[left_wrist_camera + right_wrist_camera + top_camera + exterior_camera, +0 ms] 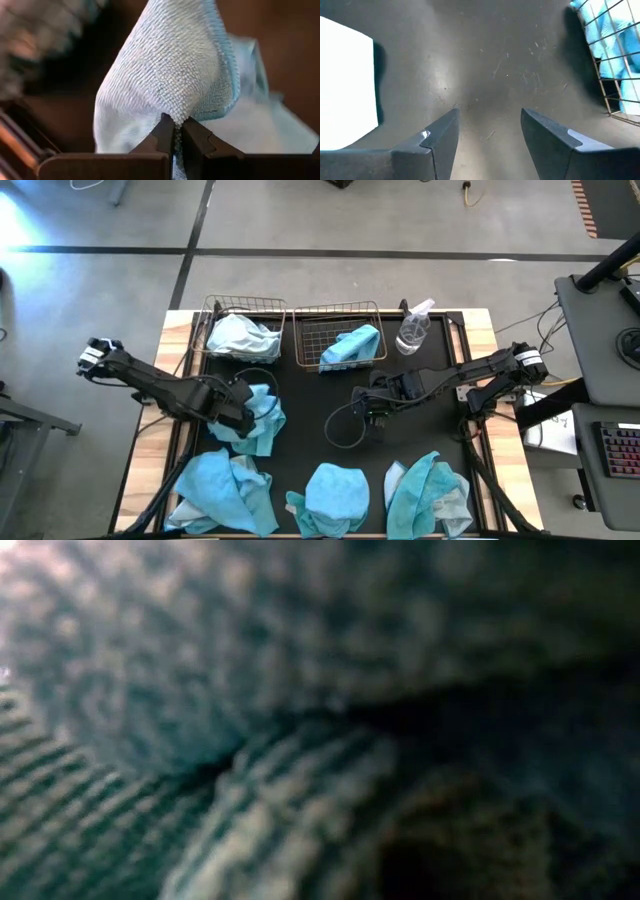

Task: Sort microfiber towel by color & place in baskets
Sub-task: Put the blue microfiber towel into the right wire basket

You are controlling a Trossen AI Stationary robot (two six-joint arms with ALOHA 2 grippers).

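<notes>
I'm working in a lab or workshop: bare grey concrete floor (330, 220) with dark tape lines around the wooden table (178, 332), loose cables, and a desk with a keyboard (622, 450) right of the table.

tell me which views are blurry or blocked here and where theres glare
Low view: filled by out-of-focus towel weave pressed close, nothing else readable. Left wrist view: sharp on the pale towel pinched in the left gripper, background blurred. Right wrist view: open right gripper, an overexposed white patch at one edge. High view: clear, bright glare on the floor's corner.
</notes>
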